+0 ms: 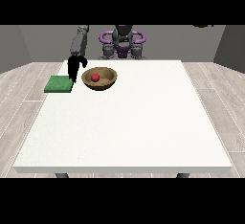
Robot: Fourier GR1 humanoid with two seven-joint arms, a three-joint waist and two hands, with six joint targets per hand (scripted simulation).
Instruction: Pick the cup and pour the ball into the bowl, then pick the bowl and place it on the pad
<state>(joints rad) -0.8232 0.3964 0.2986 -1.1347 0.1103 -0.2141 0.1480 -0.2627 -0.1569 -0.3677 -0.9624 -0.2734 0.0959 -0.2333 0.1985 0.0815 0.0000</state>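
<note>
front view: hand at the view's left [74, 67], fingers [73, 77] hanging straight between pad [58, 84] and bowl [99, 79].

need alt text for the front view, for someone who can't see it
A red ball sits in a brown bowl on a white table, with a green pad just to the bowl's left. A black hand at the view's left hangs between pad and bowl; the bottom of a cup just shows at the top right edge.

One camera only, standing across the desk [129, 127] and looking down at it from above. It faces the robot [122, 41], small and far at the top, with the desk's near edge closest.
</note>
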